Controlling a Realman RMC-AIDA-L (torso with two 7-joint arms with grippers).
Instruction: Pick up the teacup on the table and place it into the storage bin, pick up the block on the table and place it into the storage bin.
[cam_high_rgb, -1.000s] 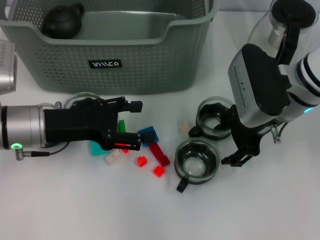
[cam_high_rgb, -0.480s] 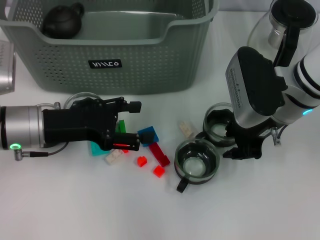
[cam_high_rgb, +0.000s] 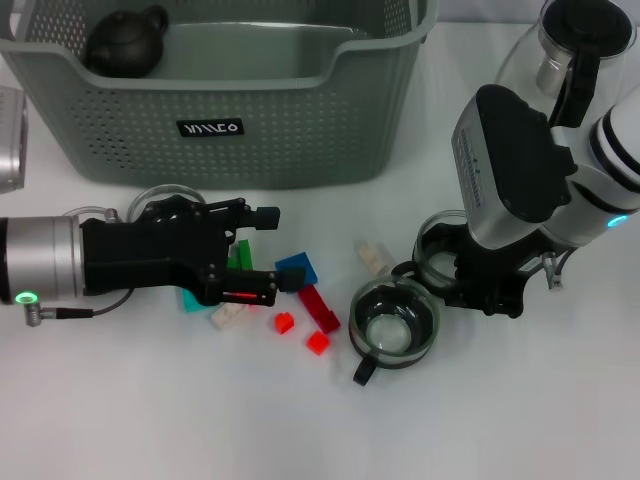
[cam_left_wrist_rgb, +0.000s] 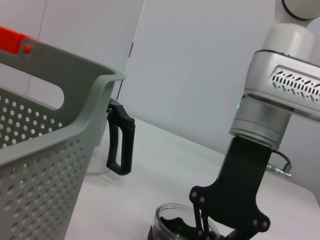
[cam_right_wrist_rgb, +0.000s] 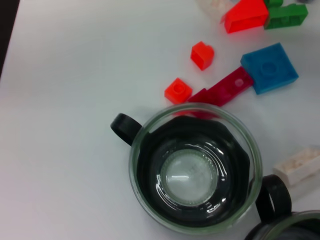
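Note:
Two glass teacups stand right of centre. The front teacup (cam_high_rgb: 395, 322) (cam_right_wrist_rgb: 192, 170) stands free, its handle toward the near edge. My right gripper (cam_high_rgb: 478, 290) is down over the back teacup (cam_high_rgb: 438, 255) (cam_left_wrist_rgb: 182, 227) at its rim. Loose blocks lie in the middle: green (cam_high_rgb: 243, 252), blue (cam_high_rgb: 296, 270) (cam_right_wrist_rgb: 270, 67), dark red (cam_high_rgb: 318, 305) and small red ones (cam_high_rgb: 283, 322). My left gripper (cam_high_rgb: 266, 252) hovers well above them, open, with the green block below its fingers. The grey-green storage bin (cam_high_rgb: 210, 128) (cam_left_wrist_rgb: 50, 150) stands at the back.
A dark teapot (cam_high_rgb: 125, 40) sits inside the bin's left end. A glass teapot (cam_high_rgb: 575, 50) with a black handle (cam_left_wrist_rgb: 120, 145) stands at the back right, behind my right arm (cam_left_wrist_rgb: 275, 110). Teal (cam_high_rgb: 192, 297), white (cam_high_rgb: 228, 312) and cream (cam_high_rgb: 371, 258) blocks lie nearby.
My right gripper has closed on the back teacup, which has slid slightly right and nearer. The left gripper has hardly moved.

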